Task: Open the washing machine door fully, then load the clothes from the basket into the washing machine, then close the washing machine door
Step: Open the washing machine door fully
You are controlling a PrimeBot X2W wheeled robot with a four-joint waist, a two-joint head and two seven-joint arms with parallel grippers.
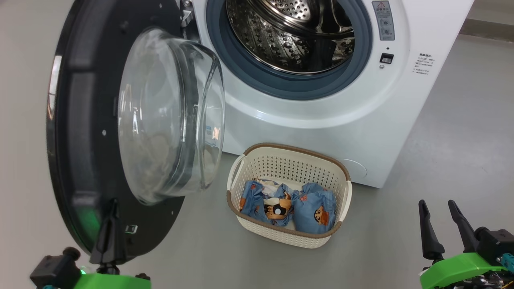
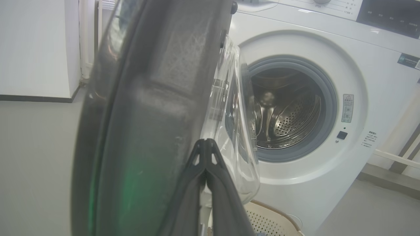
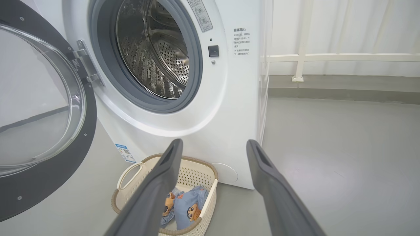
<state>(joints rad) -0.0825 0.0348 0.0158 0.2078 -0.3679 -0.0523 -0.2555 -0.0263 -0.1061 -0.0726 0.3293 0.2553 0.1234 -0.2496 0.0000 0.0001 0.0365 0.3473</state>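
The washing machine (image 1: 321,120) stands with its steel drum (image 1: 289,36) exposed. Its door (image 1: 92,132) is swung far out on the left, the clear glass bowl (image 1: 172,116) facing the drum. My left gripper (image 1: 112,206) is shut with nothing held, its joined fingertips against the door's lower black rim; in the left wrist view the gripper (image 2: 206,141) sits beside the bowl. The basket (image 1: 293,148) rests on the floor before the machine, with the light-blue printed clothes (image 1: 313,208) inside. My right gripper (image 1: 439,208) hangs open to the basket's right, its fingers (image 3: 172,157) over the bare floor.
Grey floor (image 1: 441,152) spreads to the right of the machine and around the basket. A white wall with a dark skirting (image 2: 36,97) runs behind the door on the left. A white railing (image 3: 328,58) and a low ledge stand beyond the machine's right side.
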